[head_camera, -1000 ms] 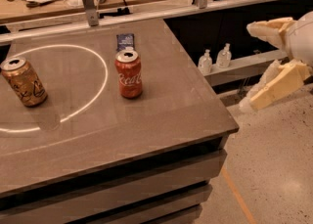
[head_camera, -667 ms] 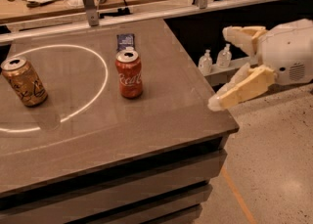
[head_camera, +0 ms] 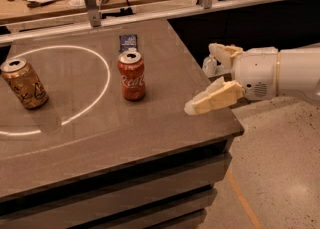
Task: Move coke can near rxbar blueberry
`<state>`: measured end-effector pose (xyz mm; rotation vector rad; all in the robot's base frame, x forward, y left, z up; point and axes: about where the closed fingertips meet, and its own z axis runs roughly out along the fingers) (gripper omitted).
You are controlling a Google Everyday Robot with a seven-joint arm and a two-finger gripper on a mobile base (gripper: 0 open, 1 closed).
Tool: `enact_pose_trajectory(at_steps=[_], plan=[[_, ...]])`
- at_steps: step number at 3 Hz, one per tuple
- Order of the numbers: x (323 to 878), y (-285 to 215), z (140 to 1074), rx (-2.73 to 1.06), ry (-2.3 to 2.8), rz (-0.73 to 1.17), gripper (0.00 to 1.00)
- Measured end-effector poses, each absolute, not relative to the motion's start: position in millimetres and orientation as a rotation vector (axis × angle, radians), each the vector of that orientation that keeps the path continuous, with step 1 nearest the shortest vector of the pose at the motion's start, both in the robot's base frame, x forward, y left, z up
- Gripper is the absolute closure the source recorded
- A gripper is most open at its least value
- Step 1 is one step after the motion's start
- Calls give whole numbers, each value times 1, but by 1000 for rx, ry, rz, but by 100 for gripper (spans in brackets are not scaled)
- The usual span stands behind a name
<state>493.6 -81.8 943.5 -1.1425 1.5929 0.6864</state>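
Motion over the last second is all the arm's: the white two-finger end effector (head_camera: 202,78) has swung in over the 3 o'clock edge of the grey table (head_camera: 150,128), fingers spread wide with nothing between them. The upright red aluminium coke can with white script (head_camera: 132,75) has not moved and stands well apart at the end effector's 9 o'clock, with the small flat dark blue rxbar blueberry wrapper (head_camera: 128,42) close at the can's 12 o'clock. The reach for the can has probably only begun.
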Motion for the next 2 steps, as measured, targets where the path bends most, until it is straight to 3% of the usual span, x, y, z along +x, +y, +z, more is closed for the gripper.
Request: enact_pose_trajectory(at_steps=[2], plan=[[507,-83,919,-1086,1590,667,0]])
